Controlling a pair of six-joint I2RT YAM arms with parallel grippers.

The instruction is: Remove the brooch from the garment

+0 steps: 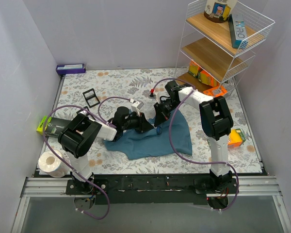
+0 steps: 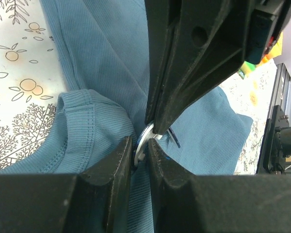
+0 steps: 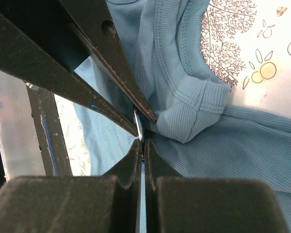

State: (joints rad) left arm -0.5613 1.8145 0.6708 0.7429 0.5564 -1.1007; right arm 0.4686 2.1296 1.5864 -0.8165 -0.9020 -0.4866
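Note:
The garment (image 1: 157, 140), a teal T-shirt, lies crumpled on the flowered table between the two arms. Both grippers meet over its upper edge. In the left wrist view the brooch (image 2: 145, 138), a small blue disc seen mostly from its silvery back, stands up from the cloth by the ribbed collar (image 2: 80, 121). My left gripper (image 2: 141, 145) is shut on its lower part, cloth against one finger. My right gripper (image 3: 141, 144) is shut on the disc's opposite edge; its fingers (image 2: 184, 73) come down from above. The brooch (image 3: 138, 124) shows as a thin sliver in the right wrist view.
A wire shelf (image 1: 223, 43) with boxes stands at the back right, orange packs (image 1: 214, 91) at its foot. An orange box (image 1: 236, 137) lies right of the shirt. At the left lie a green box (image 1: 42, 125), a paper roll (image 1: 51, 162) and a black frame (image 1: 90, 97).

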